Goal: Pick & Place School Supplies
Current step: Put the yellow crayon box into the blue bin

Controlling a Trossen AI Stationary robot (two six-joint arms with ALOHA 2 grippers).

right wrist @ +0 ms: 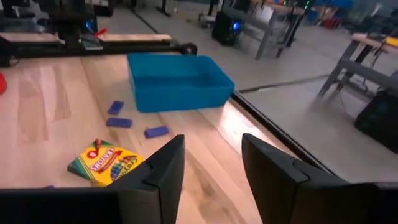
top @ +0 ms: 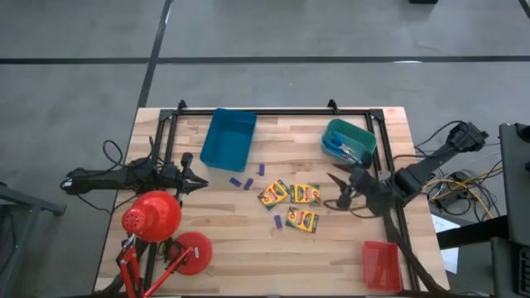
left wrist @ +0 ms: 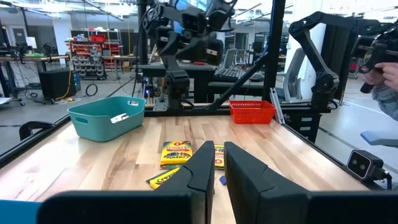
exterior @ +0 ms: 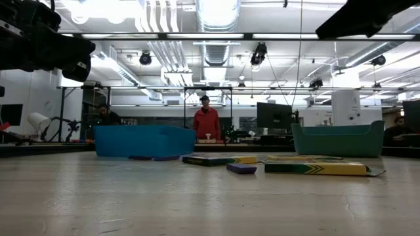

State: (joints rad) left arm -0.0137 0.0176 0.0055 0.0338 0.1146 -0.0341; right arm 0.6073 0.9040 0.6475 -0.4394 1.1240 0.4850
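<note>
Yellow cardboard crayon boxes (top: 291, 204), three of them, lie loose at the middle of the wooden table (top: 248, 265), unsorted, with the right gripper (top: 341, 192) just beside them, probably lining up a pick. Level across the table, a box (exterior: 318, 168) lies flat near a small purple stick (exterior: 241, 168). The left gripper (left wrist: 216, 168) waits with fingers together. The right wrist view shows fingers (right wrist: 163, 168) apart, empty, facing the blue plastic tray (right wrist: 177, 81).
</note>
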